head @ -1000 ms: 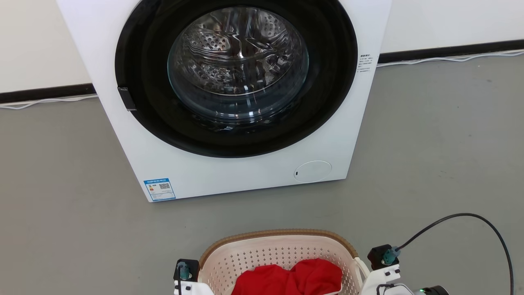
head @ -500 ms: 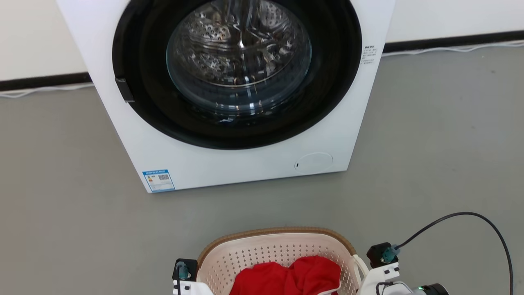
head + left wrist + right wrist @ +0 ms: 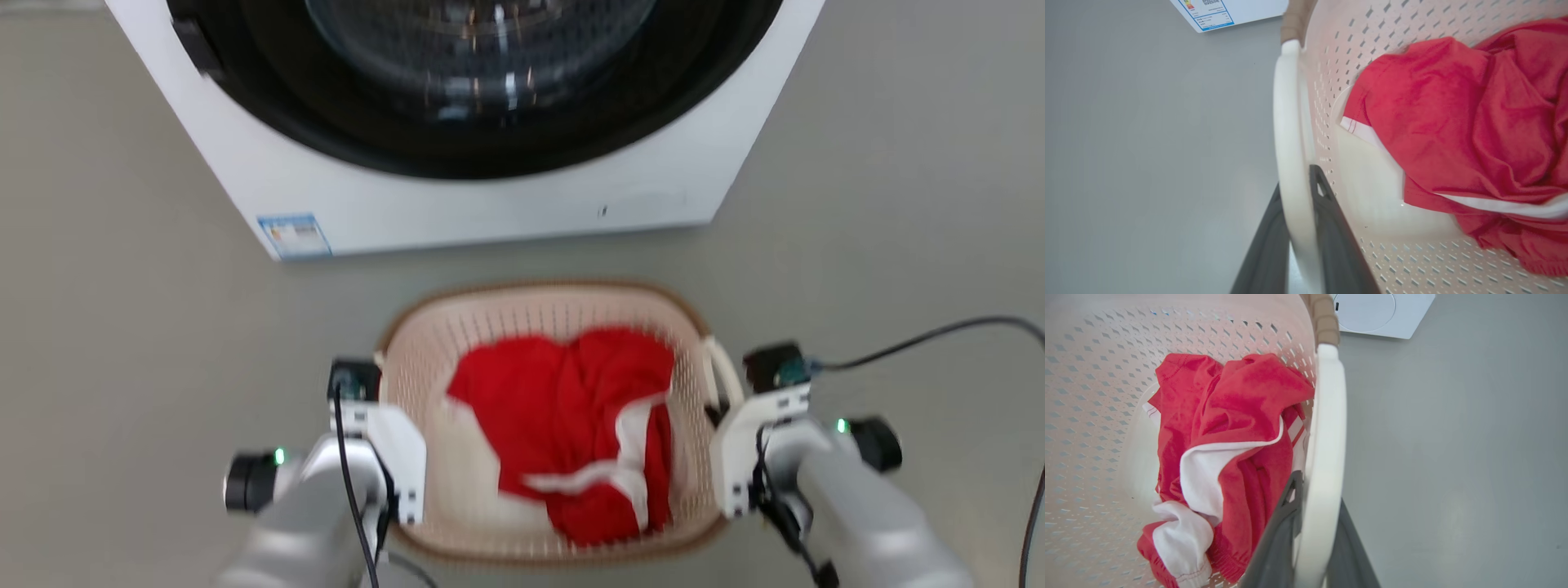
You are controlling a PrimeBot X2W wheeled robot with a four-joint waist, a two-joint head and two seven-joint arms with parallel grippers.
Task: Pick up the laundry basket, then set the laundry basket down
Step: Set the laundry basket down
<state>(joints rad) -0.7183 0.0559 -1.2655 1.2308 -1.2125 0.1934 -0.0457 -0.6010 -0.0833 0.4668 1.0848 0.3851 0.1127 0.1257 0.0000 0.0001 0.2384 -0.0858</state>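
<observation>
Two grips: left gripper [image 3: 1296,179] is pinched shut on the left handle [image 3: 1286,122], one dark finger either side of the white loop. Right gripper [image 3: 1318,490] is clamped the same way on the right handle [image 3: 1329,416].
Just changed: the head view has swung down and in, and that's the camera moving, but the grippers and basket too! The washing machine [image 3: 490,204] has slid to the top of the picture, its door cut off. The laundry basket [image 3: 506,322], a second ago only a far rim at the bottom, now shows nearly whole between the forearms. Both grips hold as before.
Meaning: the robot looks to be bending at the waist with its load. I'd call this the set-down leg, with the pick-up done and the release still to come.
Where: between the two grippers, over the grey floor [image 3: 122,367], just in front of the machine's lower front edge but apart from it. Whether it's touching down or just off the floor, I can't tell through the blur.
Look: cream-white rounded rectangle with slotted walls, a brown woven-look rim and a white loop on each side.
Load: red garment [image 3: 563,408] with white trim, crumpled inside.
</observation>
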